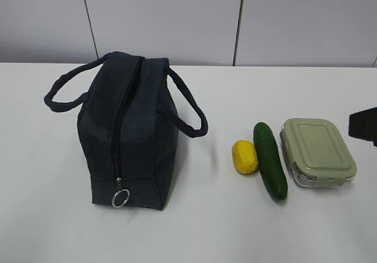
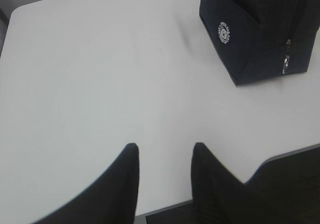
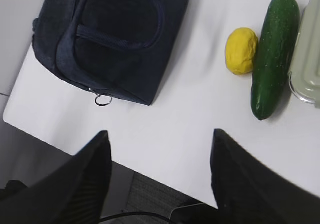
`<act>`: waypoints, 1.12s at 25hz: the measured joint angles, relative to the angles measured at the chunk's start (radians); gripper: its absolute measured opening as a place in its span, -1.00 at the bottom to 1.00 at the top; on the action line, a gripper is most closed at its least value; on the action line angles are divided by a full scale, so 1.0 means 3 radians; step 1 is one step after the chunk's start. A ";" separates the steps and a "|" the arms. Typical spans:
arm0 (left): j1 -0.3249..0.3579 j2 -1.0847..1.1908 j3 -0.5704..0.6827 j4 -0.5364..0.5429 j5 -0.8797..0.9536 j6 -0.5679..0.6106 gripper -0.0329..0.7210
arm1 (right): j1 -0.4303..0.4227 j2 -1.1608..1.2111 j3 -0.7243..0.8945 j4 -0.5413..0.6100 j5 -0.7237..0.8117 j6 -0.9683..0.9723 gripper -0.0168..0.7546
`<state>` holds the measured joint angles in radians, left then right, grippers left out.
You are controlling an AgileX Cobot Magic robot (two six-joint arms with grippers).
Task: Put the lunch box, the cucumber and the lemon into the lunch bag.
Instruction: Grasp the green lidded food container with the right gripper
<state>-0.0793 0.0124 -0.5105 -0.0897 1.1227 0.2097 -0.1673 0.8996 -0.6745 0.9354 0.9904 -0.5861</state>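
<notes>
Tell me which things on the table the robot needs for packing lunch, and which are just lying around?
Needed for the job:
- bag, zipped shut
- lemon
- cucumber
- lunch box

Just lying around:
- Nothing. Only the white table is under them, and both grippers hang empty, off to the sides.

In the left wrist view the bag [image 2: 260,28] is cut off by the top and right edges, and its logo [image 2: 225,32] is too small to read. In the right wrist view only a sliver of the box [image 3: 309,53] shows at the right edge. In the exterior view a dark part [image 1: 363,125] pokes in at the right edge, too little to identify. The bag's inside stays hidden.
</notes>
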 joint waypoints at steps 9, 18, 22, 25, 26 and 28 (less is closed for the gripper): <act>0.0000 0.0000 0.0000 0.0002 0.0000 0.0000 -0.28 | 0.0000 0.0966 -0.0265 -0.0019 0.0081 -0.0298 0.26; -0.0006 0.0000 0.0000 0.0002 0.0000 0.0000 -0.28 | -0.0631 0.1607 -0.0458 -0.0019 0.0406 -0.0662 0.26; -0.0006 0.0000 0.0000 0.0007 -0.0007 0.0000 -0.28 | -0.0923 0.1824 -0.0540 0.0120 0.0485 -0.0860 0.26; -0.0006 0.0000 0.0000 0.0007 -0.0007 0.0000 -0.28 | -0.0965 0.2067 -0.0695 0.0174 0.0611 -0.0985 0.26; -0.0006 0.0000 0.0000 0.0007 -0.0008 0.0000 -0.28 | -0.0967 0.2175 -0.0751 0.0181 0.0626 -0.1001 0.26; -0.0006 0.0000 0.0000 0.0007 -0.0008 0.0000 -0.28 | -0.0967 0.2408 -0.0904 0.0187 0.0633 -0.1035 0.26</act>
<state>-0.0810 0.0124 -0.5105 -0.0875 1.1201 0.2097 -0.4575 1.6221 -0.9456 0.9915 1.1802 -0.8966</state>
